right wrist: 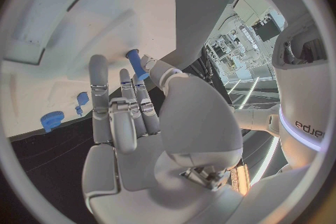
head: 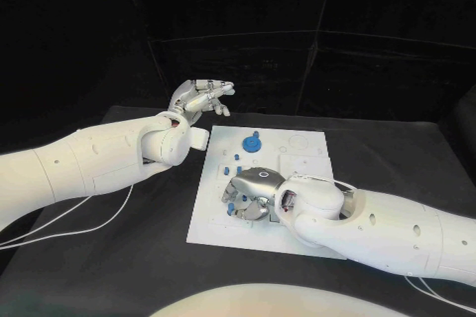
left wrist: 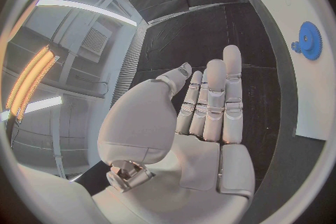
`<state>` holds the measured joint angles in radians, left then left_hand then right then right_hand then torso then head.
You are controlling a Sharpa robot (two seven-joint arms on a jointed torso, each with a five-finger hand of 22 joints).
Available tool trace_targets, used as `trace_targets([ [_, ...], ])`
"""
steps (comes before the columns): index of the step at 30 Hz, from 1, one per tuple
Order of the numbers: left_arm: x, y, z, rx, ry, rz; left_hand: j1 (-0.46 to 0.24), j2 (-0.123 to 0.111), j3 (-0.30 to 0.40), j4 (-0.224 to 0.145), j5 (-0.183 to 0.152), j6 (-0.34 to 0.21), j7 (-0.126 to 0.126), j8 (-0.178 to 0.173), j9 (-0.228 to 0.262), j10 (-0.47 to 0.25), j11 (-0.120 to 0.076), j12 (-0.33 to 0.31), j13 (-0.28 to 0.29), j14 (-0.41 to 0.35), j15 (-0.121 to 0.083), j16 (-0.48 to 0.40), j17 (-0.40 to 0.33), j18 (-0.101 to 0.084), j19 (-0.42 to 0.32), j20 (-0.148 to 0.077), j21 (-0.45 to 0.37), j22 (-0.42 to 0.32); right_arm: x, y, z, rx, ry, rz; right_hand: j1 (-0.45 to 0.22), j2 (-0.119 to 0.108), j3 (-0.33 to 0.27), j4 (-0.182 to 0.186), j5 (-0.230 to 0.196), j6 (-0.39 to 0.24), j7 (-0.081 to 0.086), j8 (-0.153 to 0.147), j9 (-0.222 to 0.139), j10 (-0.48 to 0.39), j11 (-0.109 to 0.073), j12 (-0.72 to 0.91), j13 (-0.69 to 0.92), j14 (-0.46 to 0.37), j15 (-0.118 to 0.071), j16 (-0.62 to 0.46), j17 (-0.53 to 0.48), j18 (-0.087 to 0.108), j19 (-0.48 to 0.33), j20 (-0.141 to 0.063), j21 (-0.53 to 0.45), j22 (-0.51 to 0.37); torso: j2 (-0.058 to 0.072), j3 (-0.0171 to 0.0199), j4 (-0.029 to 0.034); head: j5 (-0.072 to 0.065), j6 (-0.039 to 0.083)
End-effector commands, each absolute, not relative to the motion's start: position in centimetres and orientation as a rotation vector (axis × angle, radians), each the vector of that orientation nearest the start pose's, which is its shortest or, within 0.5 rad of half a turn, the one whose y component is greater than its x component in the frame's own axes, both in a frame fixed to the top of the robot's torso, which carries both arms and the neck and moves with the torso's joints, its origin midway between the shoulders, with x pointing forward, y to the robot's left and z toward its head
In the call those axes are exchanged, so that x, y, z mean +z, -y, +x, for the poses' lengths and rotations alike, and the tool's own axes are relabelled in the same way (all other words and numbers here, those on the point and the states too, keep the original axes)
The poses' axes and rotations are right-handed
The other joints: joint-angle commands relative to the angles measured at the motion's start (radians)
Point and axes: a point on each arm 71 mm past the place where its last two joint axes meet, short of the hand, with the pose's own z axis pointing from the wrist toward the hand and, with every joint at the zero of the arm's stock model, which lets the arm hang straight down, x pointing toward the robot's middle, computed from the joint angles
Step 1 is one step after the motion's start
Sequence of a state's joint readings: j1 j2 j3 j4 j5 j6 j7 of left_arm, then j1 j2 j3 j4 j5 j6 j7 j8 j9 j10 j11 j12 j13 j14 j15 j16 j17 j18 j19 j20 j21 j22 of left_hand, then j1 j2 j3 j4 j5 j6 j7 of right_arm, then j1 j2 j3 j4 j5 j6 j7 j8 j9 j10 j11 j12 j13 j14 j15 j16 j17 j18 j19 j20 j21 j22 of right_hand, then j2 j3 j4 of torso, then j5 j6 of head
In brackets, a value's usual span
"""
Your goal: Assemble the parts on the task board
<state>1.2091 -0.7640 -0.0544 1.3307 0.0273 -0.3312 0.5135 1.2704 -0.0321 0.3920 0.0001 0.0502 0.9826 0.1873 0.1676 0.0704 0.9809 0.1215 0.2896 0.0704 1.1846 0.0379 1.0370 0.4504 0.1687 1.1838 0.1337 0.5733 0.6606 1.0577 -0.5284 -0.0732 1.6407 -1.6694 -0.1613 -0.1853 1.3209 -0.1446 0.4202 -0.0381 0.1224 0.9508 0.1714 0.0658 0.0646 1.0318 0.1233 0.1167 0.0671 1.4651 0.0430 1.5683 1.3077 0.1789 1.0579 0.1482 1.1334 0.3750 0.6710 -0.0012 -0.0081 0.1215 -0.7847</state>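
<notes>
Dim backdrop, bright board [head: 298,145] (wrist edges warped).

Task board [head: 298,245] mid-table [head: 119,262] — gear [head: 255,144] on far end, pegs [head: 236,170] nearer.

Partial lettering, perhaps "arpa" upside down, on the robot's white body [right wrist: 313,127], nothing else legible

The right hand [head: 253,193] hides the middle of the task board [head: 298,141] and some parts there.
</notes>
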Motion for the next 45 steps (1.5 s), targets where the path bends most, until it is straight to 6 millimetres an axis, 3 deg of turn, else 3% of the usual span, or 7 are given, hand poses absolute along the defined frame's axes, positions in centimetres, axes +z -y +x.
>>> trace_targets([
  [1,-18.2,-23.2,52.5,-1.495,-1.249,-1.088,0.011,0.002,-0.007,0.0,0.0,-0.008,0.002,0.003,-0.001,-0.007,0.003,0.007,-0.001,-0.007,-0.001,-0.002,-0.001,0.013,-0.003,0.001,-0.005,-0.001,-22.9,1.4,38.6,0.99,-1.696,-0.503,0.005,-0.006,-0.023,-0.001,-0.004,-0.016,-0.001,-0.001,0.002,-0.022,0.004,0.017,0.002,0.106,0.008,0.003,0.263,0.007,-0.005,0.002,-0.008,-0.003,0.001,0.0005,-0.0006,0.0,0.001],
  [23,-18.2,-23.6,52.5,-1.487,-1.247,-1.091,0.011,0.002,-0.007,0.0,0.0,-0.008,0.002,0.003,-0.001,-0.007,0.003,0.007,-0.001,-0.007,-0.001,-0.002,-0.001,0.013,-0.003,0.001,-0.005,-0.001,-21.7,6.4,38.1,1.038,-1.674,-0.34,0.005,0.013,-0.117,0.017,0.029,0.016,0.01,0.021,0.009,0.023,-0.008,0.141,0.02,0.106,0.0,0.003,0.263,0.008,0.007,-0.002,-0.016,-0.012,-0.004,-0.0018,-0.0027,-0.008,0.008],
  [27,-18.2,-23.7,52.5,-1.484,-1.246,-1.091,0.011,0.002,-0.007,0.0,0.0,-0.008,0.002,0.003,-0.001,-0.007,0.003,0.007,-0.001,-0.007,-0.001,-0.002,-0.001,0.013,-0.003,0.001,-0.005,-0.001,-20.9,8.9,38.5,1.034,-1.703,-0.219,-0.012,0.017,-0.135,0.041,0.054,0.054,-0.003,0.036,0.012,0.135,-0.033,0.216,0.047,0.106,-0.019,0.003,0.263,0.001,0.042,-0.017,0.012,0.042,-0.009,-0.0024,-0.0069,-0.018,0.013],
  [31,-18.3,-23.7,52.5,-1.481,-1.245,-1.092,0.011,0.002,-0.007,0.0,0.0,-0.008,0.002,0.003,-0.001,-0.007,0.003,0.007,-0.001,-0.007,-0.001,-0.002,-0.001,0.013,-0.003,0.001,-0.005,-0.001,-20.6,11.7,38.9,1.001,-1.772,-0.107,-0.102,0.0,-0.219,0.114,0.007,0.084,-0.036,0.051,0.015,0.269,-0.067,0.345,0.121,0.106,-0.047,0.003,0.263,-0.013,0.095,-0.042,0.057,0.138,-0.013,-0.0028,-0.0136,-0.031,0.017],
  [34,-18.3,-23.8,52.5,-1.479,-1.244,-1.092,0.011,0.002,-0.007,0.0,0.0,-0.008,0.002,0.003,-0.001,-0.007,0.003,0.007,-0.001,-0.007,-0.001,-0.002,-0.001,0.013,-0.003,0.001,-0.005,-0.001,-20.8,14.2,39.1,0.939,-1.832,-0.028,-0.09,-0.004,-0.297,0.141,0.072,0.096,-0.047,0.076,0.018,0.267,-0.091,0.55,0.301,0.104,-0.077,0.0,0.26,-0.025,0.129,-0.074,0.084,0.195,-0.016,-0.0047,-0.0203,-0.046,0.019],
  [38,-18.3,-23.9,52.5,-1.478,-1.245,-1.093,0.011,0.002,-0.007,0.0,0.0,-0.008,0.002,0.003,-0.001,-0.007,0.003,0.007,-0.001,-0.007,-0.001,-0.002,-0.001,0.013,-0.003,0.001,-0.005,-0.001,-21.1,17.3,39.1,0.832,-1.895,0.053,-0.045,0.038,-0.379,0.174,0.094,0.084,-0.062,0.138,0.029,0.295,-0.103,1.003,0.833,0.083,-0.095,-0.1,0.153,-0.03,0.155,-0.092,0.101,0.245,-0.018,-0.0041,-0.0296,-0.062,0.022],
  [45,-18.4,-23.8,52.5,-1.478,-1.247,-1.094,0.011,0.002,-0.007,0.0,0.0,-0.008,0.002,0.003,-0.001,-0.007,0.003,0.007,-0.001,-0.007,-0.001,-0.002,-0.001,0.013,-0.003,0.001,-0.005,-0.001,-21.5,20.7,38.8,0.641,-1.961,0.121,-0.091,0.048,-0.483,0.259,0.12,0.07,-0.076,0.218,0.052,0.353,-0.109,1.187,1.081,0.087,-0.099,-0.094,0.151,-0.055,0.229,-0.097,0.168,0.408,-0.019,-0.0003,-0.0392,-0.085,0.022],
])
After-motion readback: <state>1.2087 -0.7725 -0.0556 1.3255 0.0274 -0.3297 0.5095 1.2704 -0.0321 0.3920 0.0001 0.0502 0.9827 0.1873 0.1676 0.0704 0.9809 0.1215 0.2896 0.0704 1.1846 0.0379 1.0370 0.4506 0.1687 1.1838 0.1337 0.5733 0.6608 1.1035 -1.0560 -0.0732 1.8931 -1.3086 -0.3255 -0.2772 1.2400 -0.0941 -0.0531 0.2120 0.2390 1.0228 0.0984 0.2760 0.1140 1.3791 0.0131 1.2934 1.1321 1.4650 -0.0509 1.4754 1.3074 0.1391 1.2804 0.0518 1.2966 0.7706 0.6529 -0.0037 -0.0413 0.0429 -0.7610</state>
